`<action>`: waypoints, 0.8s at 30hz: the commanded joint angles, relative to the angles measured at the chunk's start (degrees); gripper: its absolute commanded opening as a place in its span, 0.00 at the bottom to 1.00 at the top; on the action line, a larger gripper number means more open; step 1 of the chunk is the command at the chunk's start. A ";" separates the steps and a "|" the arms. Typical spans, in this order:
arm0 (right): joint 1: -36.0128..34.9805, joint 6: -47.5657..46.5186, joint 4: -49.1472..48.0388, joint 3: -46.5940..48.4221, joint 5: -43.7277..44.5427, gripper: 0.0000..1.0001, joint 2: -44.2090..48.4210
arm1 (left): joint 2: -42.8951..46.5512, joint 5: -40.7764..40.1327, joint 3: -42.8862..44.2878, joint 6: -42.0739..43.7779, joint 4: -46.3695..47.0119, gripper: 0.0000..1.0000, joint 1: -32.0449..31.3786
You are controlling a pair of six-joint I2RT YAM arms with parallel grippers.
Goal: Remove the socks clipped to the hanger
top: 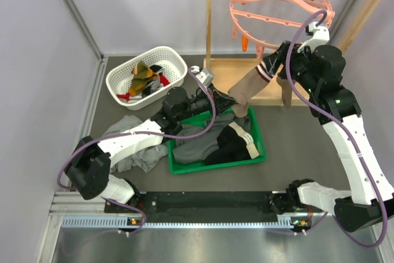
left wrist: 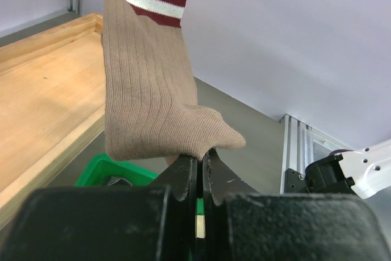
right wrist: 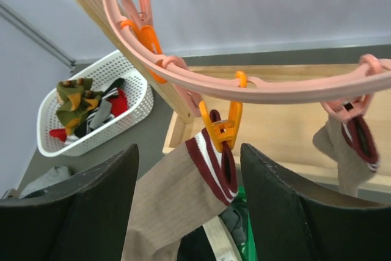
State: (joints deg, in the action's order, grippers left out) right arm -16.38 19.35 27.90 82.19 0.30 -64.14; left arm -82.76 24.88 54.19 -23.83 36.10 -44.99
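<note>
Tan sock (top: 245, 93), maroon-and-white cuff up, is strung between the two arms. Far left of the left jaws, the overhead view has the white basket (top: 178, 66) with loose socks in mixed colours; the left wrist camera never sees it.

Next across is the left gripper (left wrist: 200, 162), and its own camera gives it away. The jaws are clenched on the toe end of the sock, with fabric pinched right at the tips. The ribbed leg rises above the jaws to the striped cuff at the top edge. From overhead that pinch is in view too, at the tips of the arm's dark jaws. Below those jaws lies the green tray (top: 260, 152) holding grey and black garments. The left wrist view catches only a green corner of it.

Further right, the right gripper (right wrist: 188, 151) stands released, fingers wide. Only its own camera shows what sits between them: an orange clip (right wrist: 223, 128) biting the cuff, with neither finger touching it as far as I can tell. Above the jaws curves the pink hanger (right wrist: 256, 87). Right of the right jaw, a second sock (right wrist: 348, 151) hangs from a pink clip.

Overhead, the hanger hangs tilted inside the wooden rack (top: 209, 23), its hook running off the top edge. The clip on the cuff is too small to make out there.
</note>
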 commanded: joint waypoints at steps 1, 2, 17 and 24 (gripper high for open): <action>1.18 0.60 -6.19 -0.19 -6.27 0.66 0.33 | 1.64 2.45 0.12 -2.62 4.33 0.00 1.31; 1.18 0.60 -6.54 -0.28 -6.27 0.66 0.07 | 1.55 2.88 0.04 -3.14 4.59 0.00 1.40; 2.93 -2.39 -8.92 -2.21 -4.25 0.67 -0.81 | 1.11 4.12 1.18 -3.94 3.89 0.00 2.63; 3.55 -2.57 -9.88 -3.35 -5.48 0.69 -1.16 | 1.37 4.29 0.91 -4.03 4.16 0.00 2.98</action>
State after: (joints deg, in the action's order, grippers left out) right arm -13.32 17.65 21.26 79.26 -4.25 -65.43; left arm -82.76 27.92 54.19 -27.33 36.80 -42.35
